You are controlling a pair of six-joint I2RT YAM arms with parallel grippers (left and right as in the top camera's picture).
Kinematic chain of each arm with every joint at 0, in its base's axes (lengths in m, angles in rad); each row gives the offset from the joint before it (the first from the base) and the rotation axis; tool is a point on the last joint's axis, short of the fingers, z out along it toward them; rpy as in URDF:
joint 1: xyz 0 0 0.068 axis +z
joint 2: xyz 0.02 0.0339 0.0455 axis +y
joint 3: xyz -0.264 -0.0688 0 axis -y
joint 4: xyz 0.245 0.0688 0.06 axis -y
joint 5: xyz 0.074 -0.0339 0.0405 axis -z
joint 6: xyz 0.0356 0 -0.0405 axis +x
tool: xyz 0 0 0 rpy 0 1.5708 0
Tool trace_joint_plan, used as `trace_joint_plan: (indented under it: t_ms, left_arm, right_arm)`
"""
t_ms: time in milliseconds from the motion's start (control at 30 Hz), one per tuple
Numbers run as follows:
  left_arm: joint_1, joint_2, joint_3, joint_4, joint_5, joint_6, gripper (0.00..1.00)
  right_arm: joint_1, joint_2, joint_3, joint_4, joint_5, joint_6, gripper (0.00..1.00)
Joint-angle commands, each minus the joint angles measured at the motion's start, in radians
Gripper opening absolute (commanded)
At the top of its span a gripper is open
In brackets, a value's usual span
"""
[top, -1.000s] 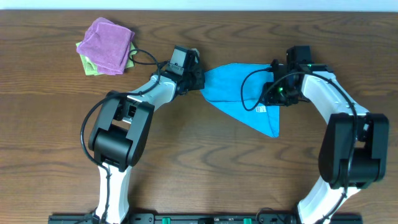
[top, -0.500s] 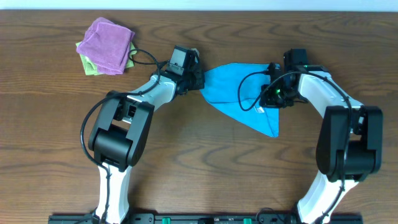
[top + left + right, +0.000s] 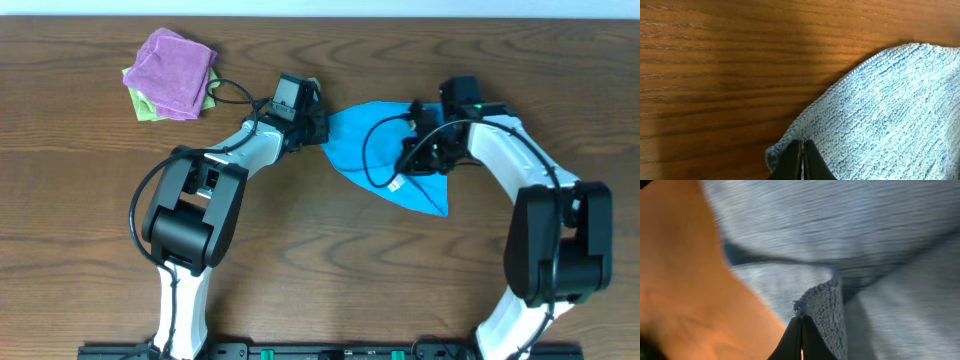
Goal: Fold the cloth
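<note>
counter [image 3: 330, 290]: carries the cloth [image 3: 355, 140] mid-way between both arms
left pincer [image 3: 802, 155]: clamped on cloth's left corner, low
right pincer [image 3: 801, 332]: clamped on cloth's raised right edge
step: likely opening the cloth out
next: draw right edge toward the front-left, spreading the cloth

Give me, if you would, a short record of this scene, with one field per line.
cloth: sky-blue, lying in a rough triangle on the table, partly folded
left gripper: shut on the cloth's corner, low at the table surface
right gripper: shut on an edge of the cloth
other items: purple cloth on top of a light green cloth, near the far edge on the left arm's side
fold: not finished
</note>
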Motion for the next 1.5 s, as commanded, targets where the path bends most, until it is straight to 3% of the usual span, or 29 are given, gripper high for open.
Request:
trace_joint_plan:
  t_ms: [0, 767, 1100, 1267, 1367, 1467]
  left_arm:
    - [0.01, 0.026, 0.018, -0.008, -0.044, 0.018, 0.06]
    - [0.071, 0.026, 0.054, -0.007, -0.074, 0.018, 0.06]
    - [0.087, 0.026, 0.084, -0.014, -0.073, 0.018, 0.06]
    - [0.095, 0.026, 0.118, -0.061, -0.073, 0.032, 0.06]
    - [0.098, 0.026, 0.138, -0.085, -0.073, 0.048, 0.08]
    - [0.1, 0.026, 0.161, -0.116, -0.073, 0.052, 0.2]
  right_arm:
    - [0.043, -0.023, 0.013, -0.025, -0.044, -0.033, 0.01]
    - [0.274, -0.023, 0.013, -0.307, -0.115, -0.191, 0.01]
    - [0.332, -0.025, 0.013, -0.327, -0.108, -0.196, 0.02]
    - [0.332, -0.055, 0.014, -0.323, -0.074, -0.196, 0.3]
    - [0.333, -0.084, 0.014, -0.322, -0.059, -0.196, 0.36]
    - [0.332, -0.111, 0.014, -0.306, 0.001, -0.155, 0.4]
